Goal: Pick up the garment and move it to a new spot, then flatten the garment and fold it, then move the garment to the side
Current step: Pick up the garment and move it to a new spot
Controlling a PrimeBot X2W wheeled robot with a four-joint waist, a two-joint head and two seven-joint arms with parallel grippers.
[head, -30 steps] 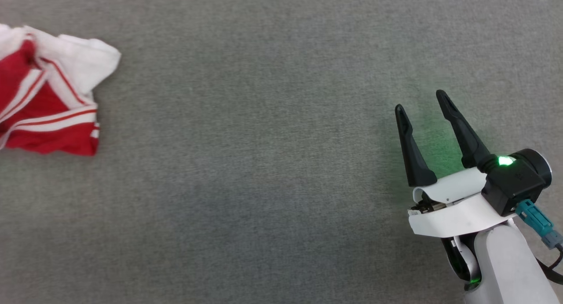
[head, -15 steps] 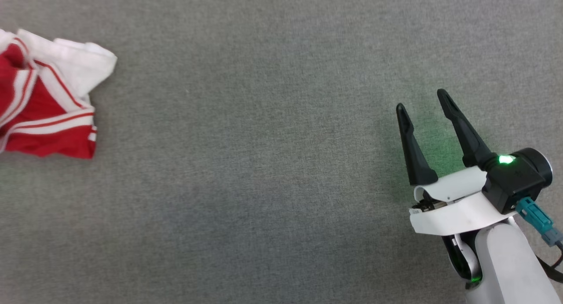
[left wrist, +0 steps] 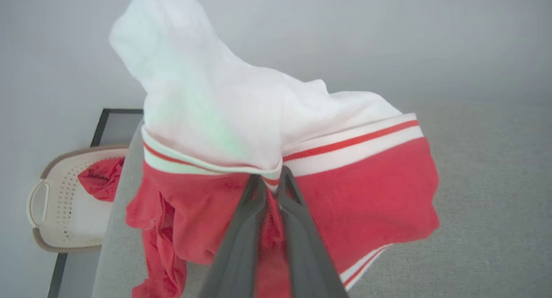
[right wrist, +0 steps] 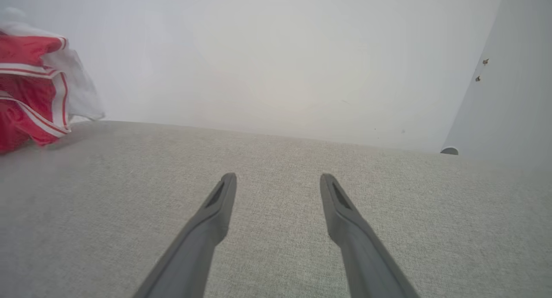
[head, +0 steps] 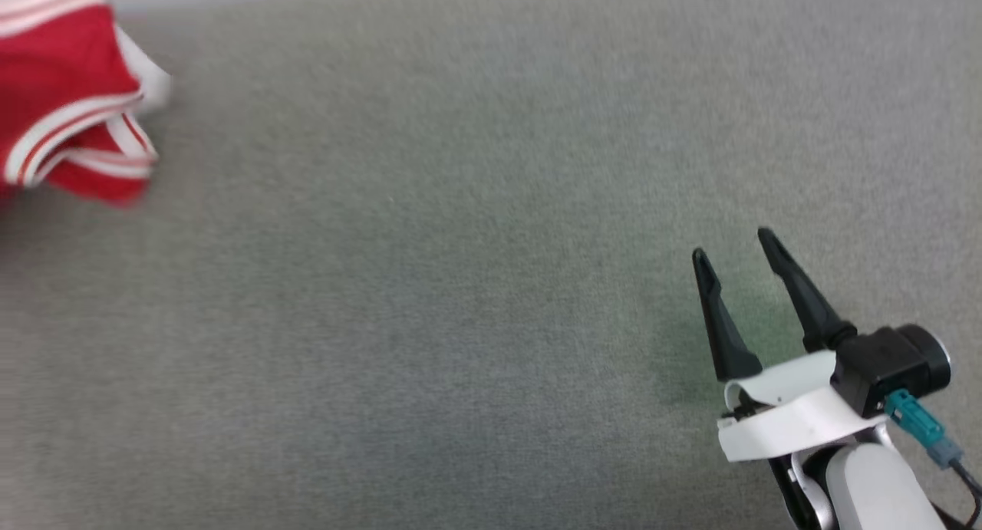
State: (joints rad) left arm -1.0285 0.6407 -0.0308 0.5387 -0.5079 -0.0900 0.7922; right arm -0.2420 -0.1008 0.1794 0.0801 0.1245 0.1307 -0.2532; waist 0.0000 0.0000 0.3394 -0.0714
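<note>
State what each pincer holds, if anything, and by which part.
The left pincer is shut on the garment, pinching its red fabric just under the striped edge of the white section. The right pincer is open and holds nothing.

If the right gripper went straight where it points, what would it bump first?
Likely nothing close: bare grey surface lies ahead of the right gripper, then the pale wall. The garment is well off that line.

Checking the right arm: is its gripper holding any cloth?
No, the right gripper stands open and empty, well apart from the garment.
</note>
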